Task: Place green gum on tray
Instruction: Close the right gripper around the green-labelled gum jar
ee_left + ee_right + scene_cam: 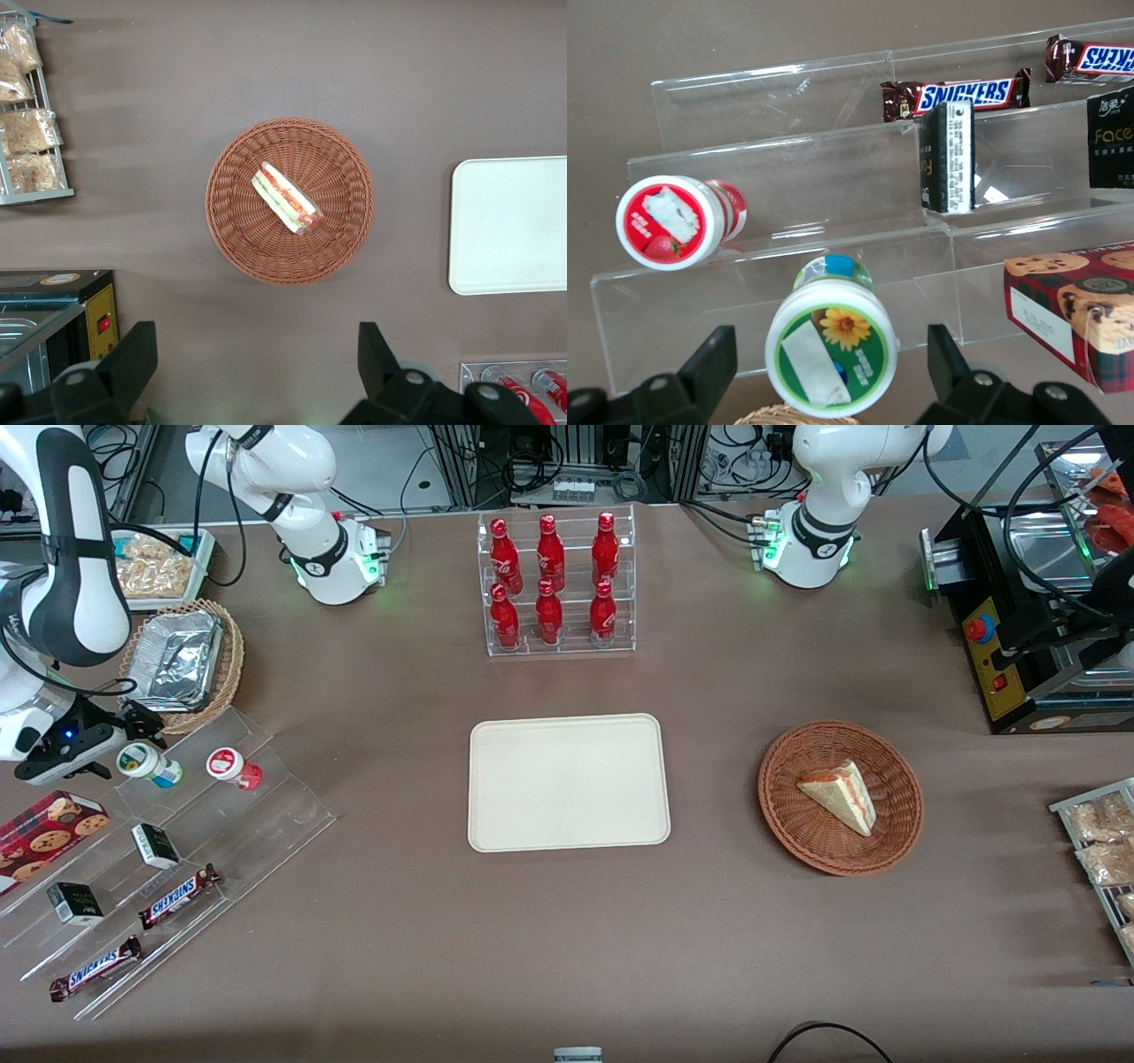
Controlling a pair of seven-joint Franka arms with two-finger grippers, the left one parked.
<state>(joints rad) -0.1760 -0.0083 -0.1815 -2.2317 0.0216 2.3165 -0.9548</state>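
The green gum (147,764) lies on its side on the top step of a clear acrylic stand (177,850), beside the red-lidded bottle (233,768). In the right wrist view its green-and-white lid (831,347) faces the camera between my open fingers (709,367), with a gap on each side. My gripper (133,726) hovers at the gum, toward the working arm's end of the table. The cream tray (567,782) lies bare at the table's middle, also seen in the left wrist view (509,226).
The stand also holds Snickers bars (180,895), small black boxes (156,846) and a cookie box (49,828). A wicker basket with a foil tray (182,660) sits close by the gripper. A rack of red bottles (554,584) and a basket with a sandwich (840,797) stand elsewhere.
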